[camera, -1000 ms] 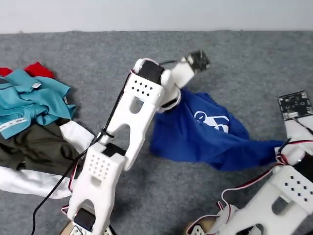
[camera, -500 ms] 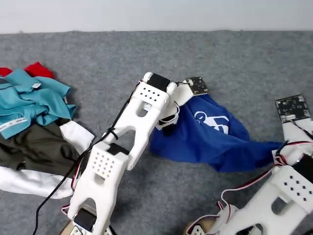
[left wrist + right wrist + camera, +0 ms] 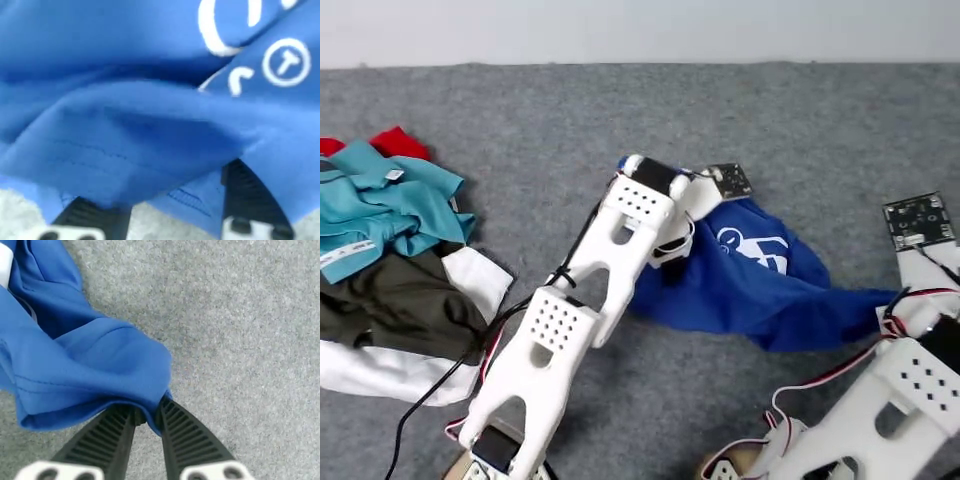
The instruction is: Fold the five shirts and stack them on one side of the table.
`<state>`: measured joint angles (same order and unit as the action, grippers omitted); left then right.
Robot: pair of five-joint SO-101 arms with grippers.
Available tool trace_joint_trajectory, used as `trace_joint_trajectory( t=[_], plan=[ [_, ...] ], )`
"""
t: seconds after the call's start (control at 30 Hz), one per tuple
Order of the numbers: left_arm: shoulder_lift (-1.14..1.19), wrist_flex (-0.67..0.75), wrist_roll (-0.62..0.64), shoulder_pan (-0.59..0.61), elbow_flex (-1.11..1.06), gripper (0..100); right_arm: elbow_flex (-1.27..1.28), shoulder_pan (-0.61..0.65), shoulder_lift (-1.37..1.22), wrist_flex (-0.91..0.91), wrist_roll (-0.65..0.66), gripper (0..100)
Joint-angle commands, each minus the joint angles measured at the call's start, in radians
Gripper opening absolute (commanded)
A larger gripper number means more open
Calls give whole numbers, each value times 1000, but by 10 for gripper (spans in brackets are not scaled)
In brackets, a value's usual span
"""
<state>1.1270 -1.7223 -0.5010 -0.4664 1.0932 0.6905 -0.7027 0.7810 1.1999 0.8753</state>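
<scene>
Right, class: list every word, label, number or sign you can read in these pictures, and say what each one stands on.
White print on the blue shirt: creased and cut off by folds in the high and left wrist views; no whole word can be read.
Small white tag on the teal shirt: too small to read.
</scene>
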Motion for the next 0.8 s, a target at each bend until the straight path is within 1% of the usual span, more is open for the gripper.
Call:
trace_joint_trajectory(
  t=[0.0, 0.2, 0.47, 0.67, 0.77],
  plan=[
    [-2, -29, -8, -20, 74, 254, -8, -2, -1, -15, 5, 9],
    [3, -29, -8, -34, 74, 232, -8, -2, -1, -15, 5, 9],
    [2, -29, -11, -66, -7, 130, -8, -2, 5, -15, 5, 9],
    [-5, -31, -9, -66, -48, 119, -8, -2, 7, -15, 5, 9],
    [-3, -31, -9, -66, -53, 99, -8, -2, 7, -15, 5, 9]
  ],
)
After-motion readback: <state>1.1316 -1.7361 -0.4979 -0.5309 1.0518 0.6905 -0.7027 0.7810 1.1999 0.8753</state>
